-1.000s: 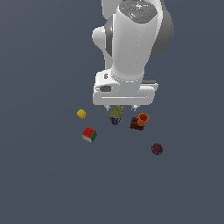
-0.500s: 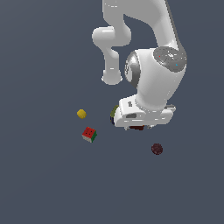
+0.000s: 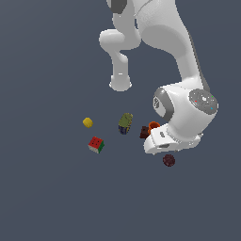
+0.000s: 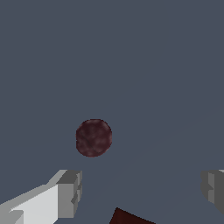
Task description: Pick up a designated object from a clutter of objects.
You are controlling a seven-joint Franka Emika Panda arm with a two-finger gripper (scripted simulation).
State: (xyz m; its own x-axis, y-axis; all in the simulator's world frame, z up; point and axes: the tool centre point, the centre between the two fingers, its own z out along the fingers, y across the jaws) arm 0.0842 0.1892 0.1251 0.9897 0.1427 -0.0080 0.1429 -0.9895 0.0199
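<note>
Claw [image 4: 140, 192] spread wide, empty, hovering above the small dark maroon ball with the mottled, bumpy surface [image 4: 93, 138]. The ball sits alone on the grey desk [image 3: 47, 197], apart from the orange cup on its dark brown block [image 3: 149, 128] and the olive-green can [image 3: 125, 123]. It looks light and rigid, and the bumps should give grip. It's round, so no long axis and no heading. Best bet: pinch across its widest middle, or it may roll.
</note>
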